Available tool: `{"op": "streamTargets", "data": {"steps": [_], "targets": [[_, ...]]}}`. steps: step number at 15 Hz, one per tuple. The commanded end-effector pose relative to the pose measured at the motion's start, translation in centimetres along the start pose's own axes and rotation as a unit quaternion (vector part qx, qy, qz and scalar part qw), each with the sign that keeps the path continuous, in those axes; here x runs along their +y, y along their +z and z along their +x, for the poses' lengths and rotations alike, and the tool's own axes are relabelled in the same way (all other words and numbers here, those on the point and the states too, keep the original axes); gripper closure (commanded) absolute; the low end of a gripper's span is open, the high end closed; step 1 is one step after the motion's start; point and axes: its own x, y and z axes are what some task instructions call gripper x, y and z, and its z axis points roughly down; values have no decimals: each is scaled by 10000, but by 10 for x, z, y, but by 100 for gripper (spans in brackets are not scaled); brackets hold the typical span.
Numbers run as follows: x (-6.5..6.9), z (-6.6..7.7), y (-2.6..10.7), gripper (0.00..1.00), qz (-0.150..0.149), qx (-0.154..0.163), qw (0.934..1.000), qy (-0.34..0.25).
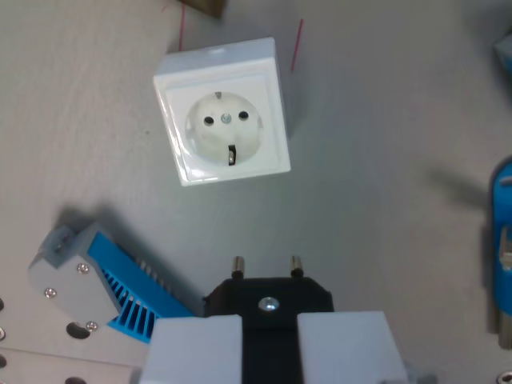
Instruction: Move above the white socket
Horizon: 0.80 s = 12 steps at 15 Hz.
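Claw (270, 340) at six o'clock is sitting clamped on a black plug (268, 298), its two white fingers (196, 348) pressing the plug body from either side while the two metal pins are pointing toward twelve o'clock. Just beside it, around eight o'clock, a grey and blue part (100, 284) is lying tilted on the tabletop (384, 160), apart from the plug as far as this view is showing. Farther out, near eleven o'clock, the white socket (224, 112) is resting face up, turned slightly askew, with its round recess and two holes showing plainly. A blue object (502, 232) is peeking in at three o'clock, too cropped to identify.

By my reading, the approach step is under way and not yet finished: the socket is lying well up and left of the plug rather than lined up under it. The next move is calling for travel toward eleven o'clock, plus probably a small twist so the pins are matching the skewed holes.
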Motion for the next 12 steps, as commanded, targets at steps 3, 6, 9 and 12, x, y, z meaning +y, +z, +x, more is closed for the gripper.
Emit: {"op": "streamTargets", "data": {"steps": [3,6,9,12], "targets": [[-6,-1,25,100,136,541,9972,-502],[-9,1,40,100,134,565,9968,-544],[-12,2,55,100,135,556,9967,-569],[-14,3,70,100,132,564,9966,-592]]}}
